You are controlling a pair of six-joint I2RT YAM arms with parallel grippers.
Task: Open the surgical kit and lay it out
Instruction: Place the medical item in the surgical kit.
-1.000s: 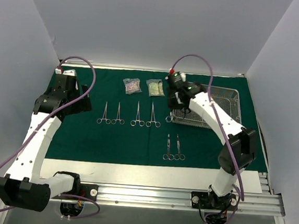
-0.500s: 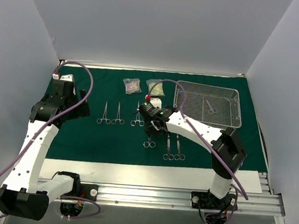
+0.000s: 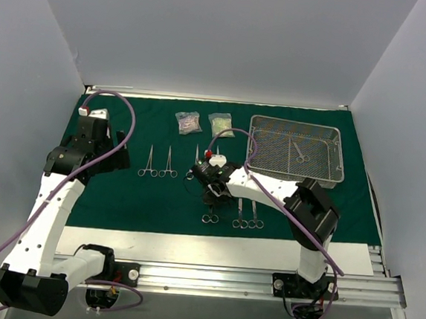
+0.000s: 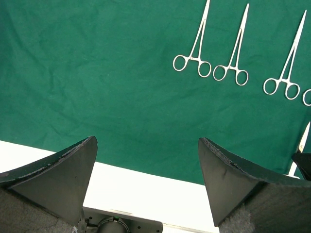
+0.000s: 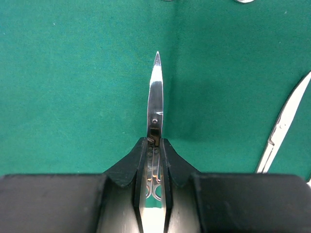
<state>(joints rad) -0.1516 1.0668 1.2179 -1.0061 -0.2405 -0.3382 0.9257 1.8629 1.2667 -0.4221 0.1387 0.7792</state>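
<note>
Green cloth (image 3: 157, 199) covers the tabletop, with a white strip at its near edge and plain white walls all round. My right gripper (image 5: 154, 145) is pinched narrow on a pair of scissors (image 5: 156, 92), blade poking out ahead of the fingers above the cloth. My left gripper (image 4: 146, 141) is spread wide and holds nothing; clamps (image 4: 200, 31) lie ahead of it. Only the overhead view shows the mesh tray (image 3: 323, 175) off to the right of my right gripper, one tool (image 3: 300, 152) inside, and two packets (image 3: 189, 121) nearer the back wall.
</note>
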